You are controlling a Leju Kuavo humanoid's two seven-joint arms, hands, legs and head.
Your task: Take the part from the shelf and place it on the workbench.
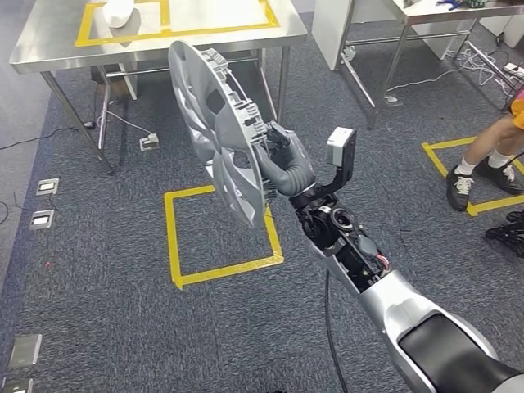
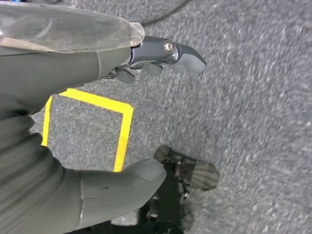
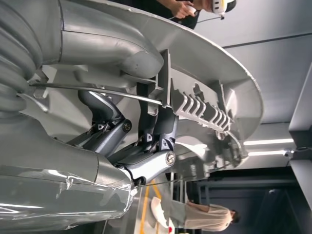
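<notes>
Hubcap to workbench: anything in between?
Head view: the right hand holds the hubcap up over grey carpet, short of the workbench. Between them shows only air, with carpet below.

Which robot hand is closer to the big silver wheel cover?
The right hand. It grips the wheel cover by its rim, held up over the carpet. The left hand hangs open above the floor by a yellow tape square, touching nothing.

You're in a robotics lab or workshop: grey carpet tiles (image 1: 92, 278) marked with yellow tape squares (image 1: 219, 237), steel-topped surfaces (image 1: 56, 41) on metal legs, floor power sockets (image 1: 42, 219), and loose cables (image 1: 488, 65) trailing by another bench.
</notes>
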